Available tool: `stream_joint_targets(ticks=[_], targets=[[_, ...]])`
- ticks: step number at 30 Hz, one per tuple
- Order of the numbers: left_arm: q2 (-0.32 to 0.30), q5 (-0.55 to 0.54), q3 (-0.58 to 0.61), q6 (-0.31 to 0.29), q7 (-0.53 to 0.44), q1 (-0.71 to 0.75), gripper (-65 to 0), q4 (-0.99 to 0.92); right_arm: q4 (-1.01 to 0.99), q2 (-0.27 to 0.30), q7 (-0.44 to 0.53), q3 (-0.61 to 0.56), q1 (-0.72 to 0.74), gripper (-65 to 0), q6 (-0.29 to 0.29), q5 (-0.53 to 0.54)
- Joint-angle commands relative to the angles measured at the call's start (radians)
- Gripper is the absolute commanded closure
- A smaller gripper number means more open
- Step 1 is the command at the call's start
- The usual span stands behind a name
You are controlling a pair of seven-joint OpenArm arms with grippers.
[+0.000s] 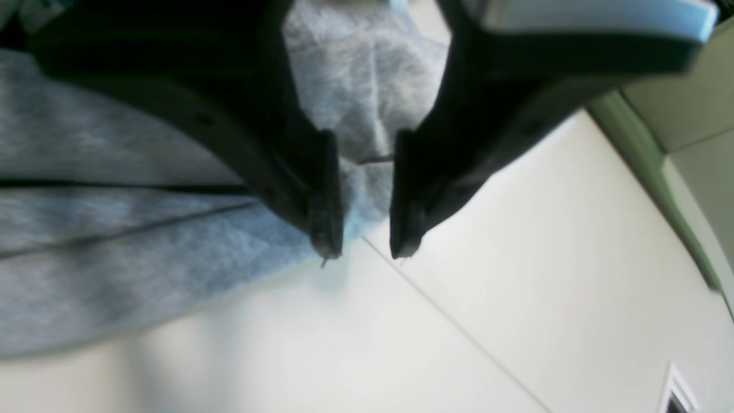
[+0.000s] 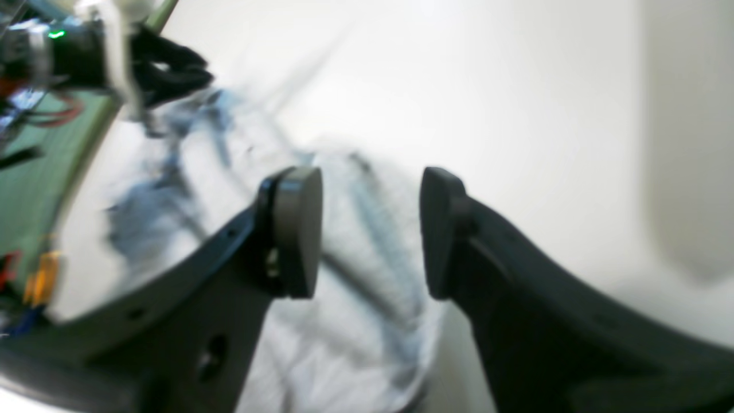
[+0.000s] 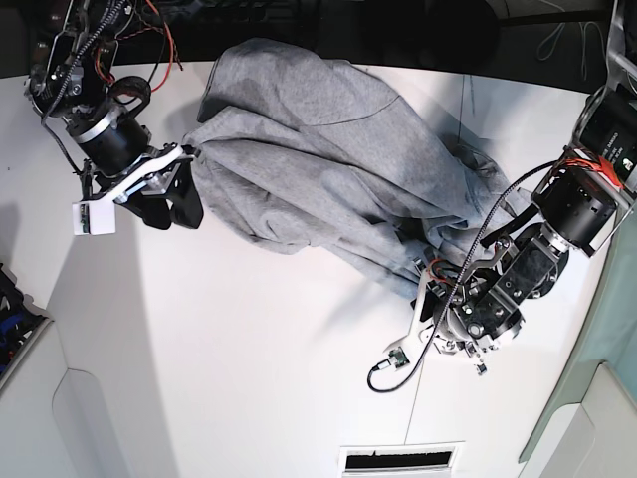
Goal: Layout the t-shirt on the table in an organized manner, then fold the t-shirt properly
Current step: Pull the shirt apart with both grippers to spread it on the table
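The grey t-shirt (image 3: 318,169) lies crumpled in a diagonal heap across the white table (image 3: 259,378), from the far left toward the right. No lettering shows. My right gripper (image 3: 177,207) stands at the shirt's left edge; in the right wrist view its jaws (image 2: 367,229) are open over blurred pale fabric (image 2: 355,321) with nothing between the pads. My left gripper (image 3: 435,287) is at the shirt's lower right corner. Its fingers (image 1: 365,249) stand apart, and a fold of the shirt (image 1: 367,103) bulges between them further back, just above the table (image 1: 459,344).
A thin seam (image 1: 447,315) runs across the tabletop. There is a slotted vent (image 3: 398,460) at the near edge and a raised white panel (image 3: 90,428) at the near left. Loose wiring and electronics (image 3: 90,40) sit at the far left. Beyond the table's right edge is green floor (image 3: 612,339).
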Motion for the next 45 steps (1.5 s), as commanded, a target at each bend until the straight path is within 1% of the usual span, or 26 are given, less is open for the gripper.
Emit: stream_joint_targets(ticks=[1, 4, 7, 10, 12, 14, 16, 17, 19, 20, 21, 23, 24, 25, 26, 27, 29, 30, 32, 34, 37, 39, 41, 45], targets=[[-0.011, -0.007, -0.009, -0.003, -0.003, -0.031, -18.2, 0.039, 0.0, -0.002, 0.044, 0.002, 0.034, -27.6, 0.005, -0.01], [-0.007, -0.014, -0.009, -0.032, -0.004, -0.019, -18.2, 0.091, -0.078, -0.002, 0.078, 0.001, 0.109, -27.6, 0.005, -0.062], [0.015, -0.013, -0.009, -0.035, -0.005, 0.004, -18.2, 0.097, -0.212, -0.001, 0.082, -0.002, 0.201, -27.5, 0.006, -0.083], [0.029, 0.002, -0.009, -0.035, -0.017, 0.044, -18.2, 0.089, -0.374, 0.0, 0.098, -0.032, 0.286, -27.4, 0.019, -0.153], [0.041, 0.039, -0.009, -0.035, -0.049, 0.064, -19.6, 0.067, -0.468, 0.005, 0.097, -0.076, 0.329, -27.4, 0.042, -0.161], [0.058, 0.074, -0.009, -0.035, -0.065, 0.072, -23.2, 0.028, -0.534, 0.013, 0.095, -0.139, 0.356, -27.4, 0.043, -0.157], [0.077, 0.09, -0.009, -0.035, -0.065, 0.072, -24.3, -0.008, -0.563, 0.019, 0.092, -0.204, 0.362, -27.4, 0.042, -0.164], [0.082, 0.093, -0.009, -0.04, -0.065, 0.072, -24.3, -0.023, -0.569, 0.018, 0.092, -0.233, 0.362, -27.4, 0.042, -0.174], [0.091, 0.09, -0.009, -0.078, -0.069, 0.075, -24.3, -0.038, -0.575, 0.018, 0.089, -0.275, 0.356, -26.3, 0.035, -0.196], [0.092, 0.088, -0.009, -0.088, -0.07, 0.079, -24.3, -0.04, -0.575, 0.018, 0.09, -0.291, 0.35, -22.9, 0.026, -0.198], [0.092, 0.089, -0.009, -0.092, -0.074, 0.082, -24.3, -0.04, -0.576, 0.018, 0.089, -0.301, 0.345, -17.1, 0.018, -0.198], [0.092, 0.089, -0.009, -0.119, -0.083, 0.092, -23.9, -0.041, -0.576, 0.015, 0.09, -0.309, 0.335, -4.0, 0.011, -0.198], [0.092, 0.089, -0.009, -0.127, -0.088, 0.097, -21.5, -0.042, -0.576, 0.014, 0.09, -0.309, 0.334, 0.0, 0.012, -0.198], [0.092, 0.089, -0.009, -0.129, -0.093, 0.101, -15.4, -0.045, -0.577, 0.015, 0.09, -0.309, 0.334, 0.0, 0.012, -0.198], [0.093, 0.089, -0.009, -0.129, -0.098, 0.103, -6.4, -0.052, -0.576, 0.016, 0.09, -0.309, 0.335, 0.0, 0.012, -0.198], [0.093, 0.09, -0.009, -0.129, -0.107, 0.103, 0.0, -0.062, -0.575, 0.016, 0.09, -0.307, 0.337, 0.0, 0.013, -0.198], [0.093, 0.123, -0.009, -0.125, -0.126, 0.1, 0.0, -0.087, -0.561, 0.016, 0.089, -0.291, 0.337, 0.0, 0.013, -0.198], [0.092, 0.151, -0.009, -0.095, -0.128, 0.097, 0.0, -0.098, -0.548, 0.016, 0.087, -0.278, 0.334, 0.0, 0.013, -0.198], [0.092, 0.202, -0.009, -0.014, -0.128, 0.088, 0.0, -0.126, -0.507, 0.017, 0.075, -0.235, 0.327, 0.0, 0.014, -0.196], [0.092, 0.215, -0.009, 0.023, -0.128, 0.068, 0.0, -0.169, -0.448, 0.019, 0.058, -0.181, 0.316, 0.0, 0.016, -0.182], [0.092, 0.214, -0.009, 0.029, -0.128, 0.033, 0.0, -0.245, -0.333, 0.019, 0.048, -0.096, 0.283, 0.0, 0.036, -0.138], [0.092, 0.214, -0.009, 0.029, -0.127, 0.01, 0.0, -0.294, -0.268, 0.023, 0.006, -0.051, 0.263, 0.0, 0.037, -0.107], [0.092, 0.211, -0.009, 0.03, -0.121, -0.018, 0.0, -0.336, -0.225, 0.039, -0.032, -0.018, 0.237, 0.0, 0.036, -0.057], [0.092, 0.176, -0.009, 0.029, -0.077, -0.062, 0.0, -0.363, -0.166, 0.085, -0.05, 0.046, 0.153, 0.0, 0.037, 0.05]])
